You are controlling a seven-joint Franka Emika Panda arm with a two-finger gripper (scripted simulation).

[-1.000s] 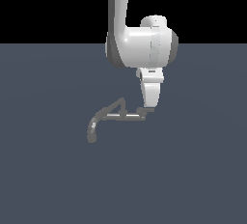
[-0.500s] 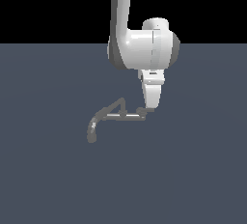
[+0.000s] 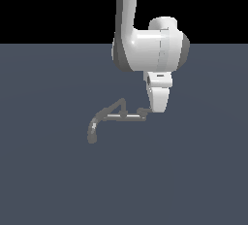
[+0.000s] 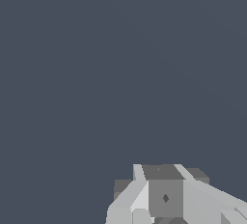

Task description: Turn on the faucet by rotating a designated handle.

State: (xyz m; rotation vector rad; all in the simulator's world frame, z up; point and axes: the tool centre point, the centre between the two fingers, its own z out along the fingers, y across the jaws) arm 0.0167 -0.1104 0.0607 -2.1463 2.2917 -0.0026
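The faucet point(image 3: 114, 117) is a small dull-grey fixture on the dark floor. Its curved spout point(image 3: 92, 131) turns down at the exterior view's left, and a thin pale bar point(image 3: 125, 117) runs right from it under a peaked triangular lever point(image 3: 118, 105). The short flat handle point(image 3: 143, 112) sits at the bar's right end. My gripper point(image 3: 154, 110) hangs straight down and its tip is at that handle, touching or almost touching. The fingers do not show apart. In the wrist view, grey and pale blocks point(image 4: 165, 196) fill the lower edge; I cannot tell faucet from fingers there.
The white arm point(image 3: 145, 49) stands above and to the exterior view's right of the faucet. The flat dark blue-grey floor point(image 3: 53, 180) stretches all around. No other objects show.
The arm's wrist and hand have shifted slightly down and to the exterior view's right. The faucet looks unchanged.
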